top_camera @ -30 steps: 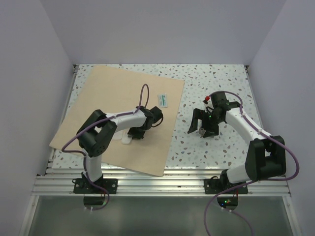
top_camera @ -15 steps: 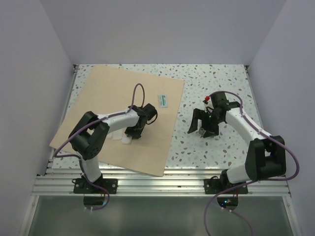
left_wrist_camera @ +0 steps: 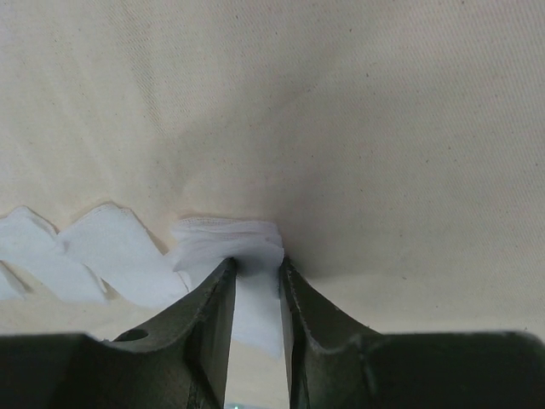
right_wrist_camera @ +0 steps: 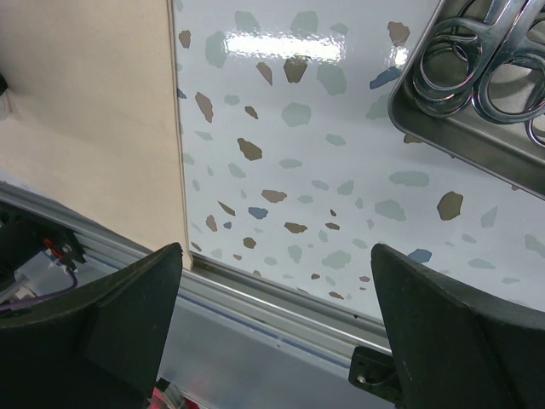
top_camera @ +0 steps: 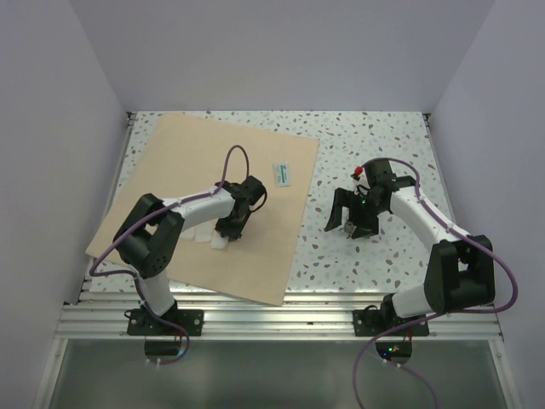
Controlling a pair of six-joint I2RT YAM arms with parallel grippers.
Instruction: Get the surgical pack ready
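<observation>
Gauze [left_wrist_camera: 226, 243] on the tan wrap sheet [top_camera: 187, 170] sits clamped in the left tool [left_wrist_camera: 255, 271], the right tool [right_wrist_camera: 274, 256] stands wide apart over the worktop [right_wrist_camera: 324, 170] beside the cut-off steel tray [right_wrist_camera: 451, 136] of scissors [right_wrist_camera: 481, 60], and the sheet's small label [top_camera: 283, 174] is too small to read.

Left arm [top_camera: 183, 207] has folded further left, so its elbow now sits nearer the left edge of the wrap sheet [top_camera: 187, 162]. Wrist has pulled left and a bit toward the far side w/ it. Purple cable loop [top_camera: 230, 158] has drifted left too. Left gripper [top_camera: 228, 227] has edged only slightly left, tips at the gauze [top_camera: 207, 236].
</observation>
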